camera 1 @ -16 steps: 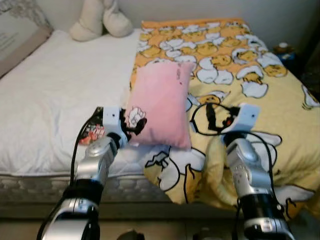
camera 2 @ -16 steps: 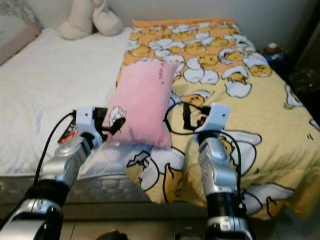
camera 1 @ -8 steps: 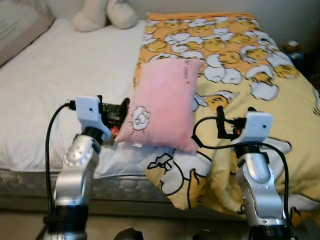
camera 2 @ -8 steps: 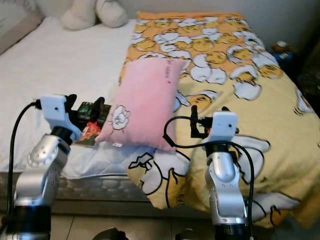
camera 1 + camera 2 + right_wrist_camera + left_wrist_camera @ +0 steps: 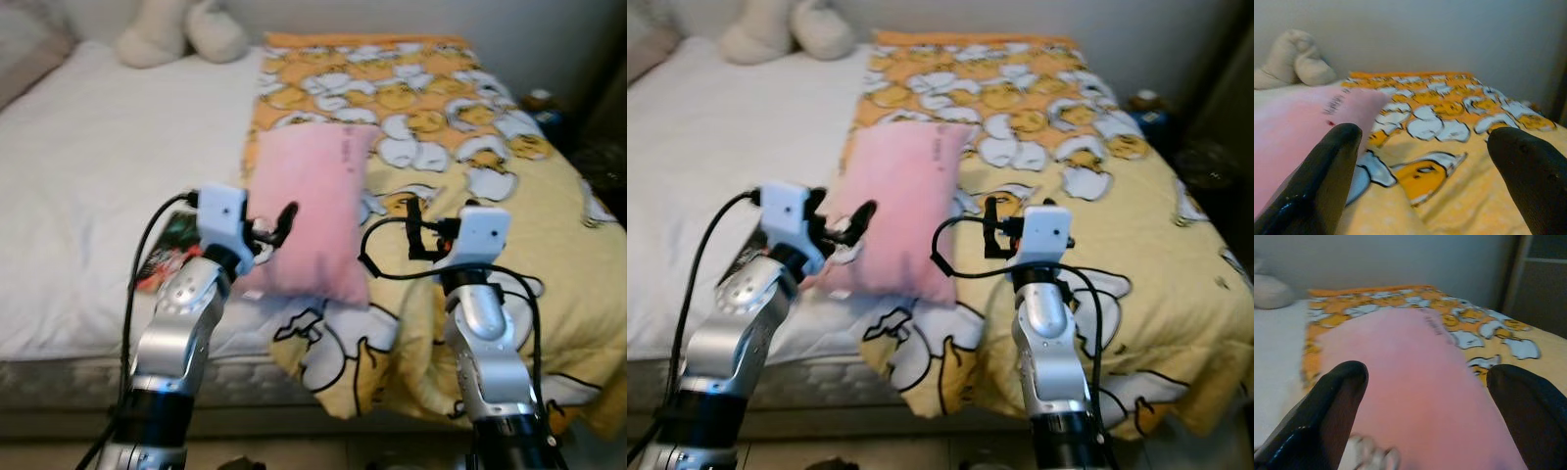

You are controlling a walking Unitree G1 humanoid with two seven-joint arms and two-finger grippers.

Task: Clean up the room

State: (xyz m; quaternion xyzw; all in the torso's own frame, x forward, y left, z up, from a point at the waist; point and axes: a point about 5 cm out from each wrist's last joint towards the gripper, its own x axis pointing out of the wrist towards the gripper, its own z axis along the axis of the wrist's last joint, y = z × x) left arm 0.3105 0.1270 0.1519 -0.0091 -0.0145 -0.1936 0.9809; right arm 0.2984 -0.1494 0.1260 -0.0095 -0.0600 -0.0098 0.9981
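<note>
A pink pillow [image 5: 315, 215] lies on the bed, across the edge of a yellow duck-print blanket [image 5: 490, 147]. My left gripper [image 5: 273, 224] is open at the pillow's near left edge, and its fingers [image 5: 1334, 401] straddle the pink cloth [image 5: 1415, 382]. My right gripper [image 5: 415, 235] is open and holds nothing. It hovers over the blanket [image 5: 1449, 161] just right of the pillow [image 5: 1298, 132].
A flat colourful book or packet [image 5: 165, 257] lies on the white mattress [image 5: 88, 166] left of the pillow. A cream plush toy [image 5: 181, 34] sits at the head of the bed. Dark furniture with small items [image 5: 541, 101] stands at the right.
The camera has shifted. My left gripper has risen near the pillow's left edge. The right gripper stays over the blanket beside the pillow.
</note>
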